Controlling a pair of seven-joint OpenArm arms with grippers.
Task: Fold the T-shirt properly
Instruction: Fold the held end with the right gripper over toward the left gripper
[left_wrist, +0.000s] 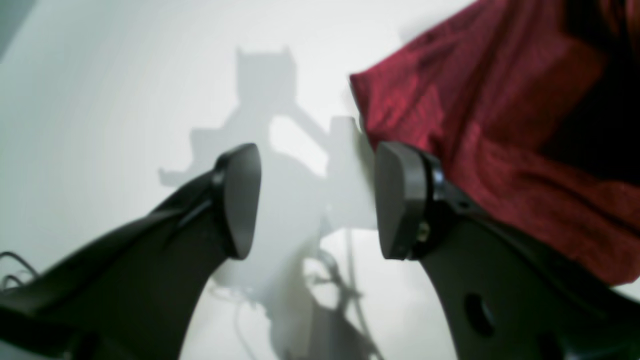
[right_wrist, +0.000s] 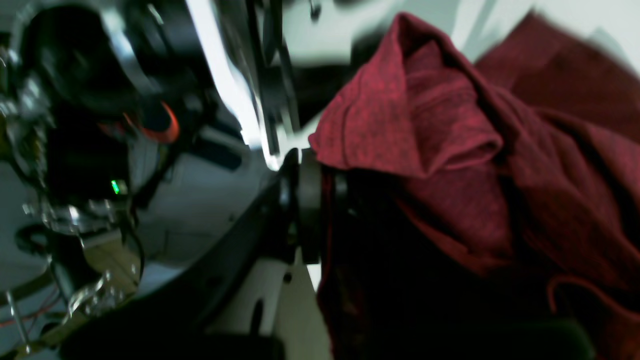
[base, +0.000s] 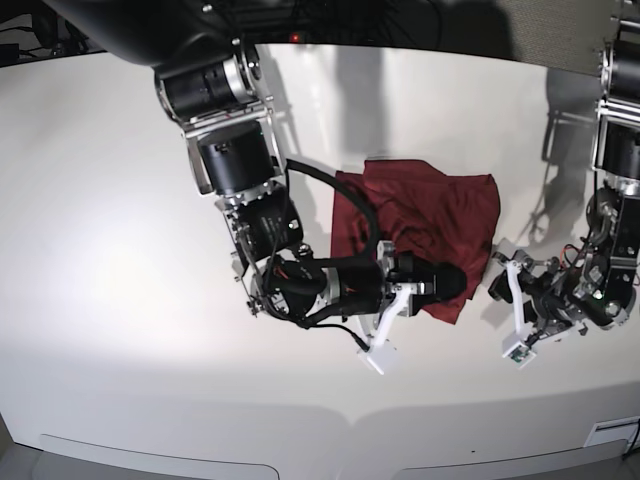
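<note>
The dark red T-shirt (base: 430, 215) lies crumpled in a rough rectangle on the white table (base: 120, 250). My right gripper (base: 458, 284) reaches in from the left along the shirt's near edge and is shut on fabric at its near right corner. In the right wrist view the cloth (right_wrist: 450, 150) bunches up over the closed fingers (right_wrist: 305, 200). My left gripper (base: 500, 285) stands open just right of that corner. In the left wrist view its fingers (left_wrist: 317, 200) are spread with nothing between them, and the shirt's edge (left_wrist: 500, 125) lies just beyond the right finger.
My right arm's dark links (base: 240, 160) stretch across the table to the left of the shirt. The left arm's base and cables (base: 615, 180) stand at the right edge. The table's front edge (base: 350, 420) runs well below both grippers.
</note>
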